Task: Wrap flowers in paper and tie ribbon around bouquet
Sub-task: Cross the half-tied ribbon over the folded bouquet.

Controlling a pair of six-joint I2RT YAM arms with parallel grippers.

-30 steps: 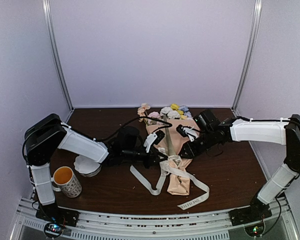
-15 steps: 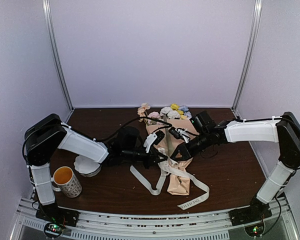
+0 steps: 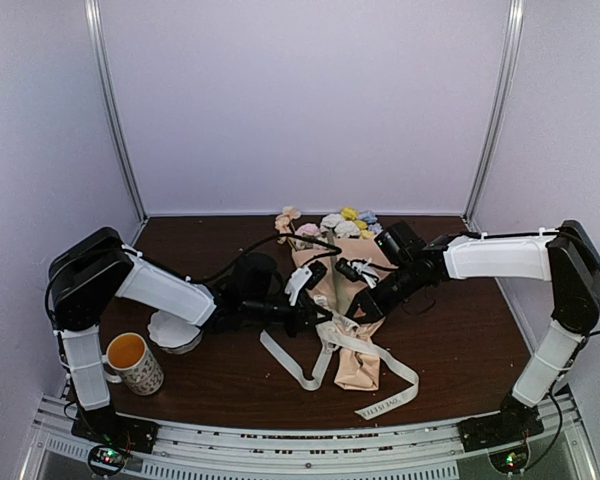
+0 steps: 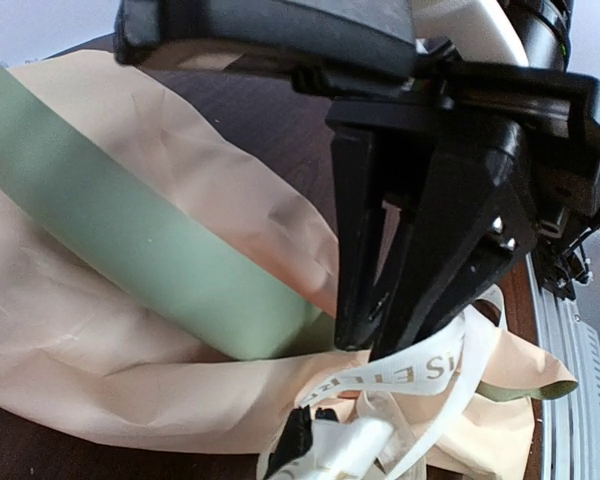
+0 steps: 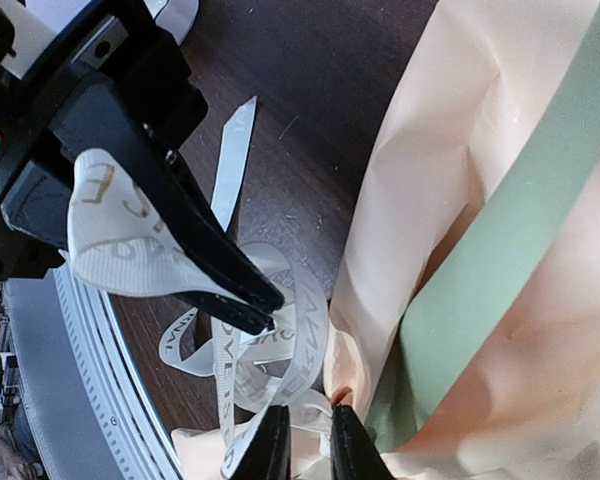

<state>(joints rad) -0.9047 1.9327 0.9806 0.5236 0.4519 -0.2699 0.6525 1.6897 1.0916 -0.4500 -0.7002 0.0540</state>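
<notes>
The bouquet is lying in the middle of the worktop, with the ribbon looped loosely around its waist. The paper is looking thin and easy to crease and the ribbon soft and slippery, so gripping the ribbon close to the knot seems best. The left claw is pressed together, pinching the ribbon. The right claw has moved inward to the knot since a second ago and is nearly closed; whether it is gripping, I cannot tell.
</notes>
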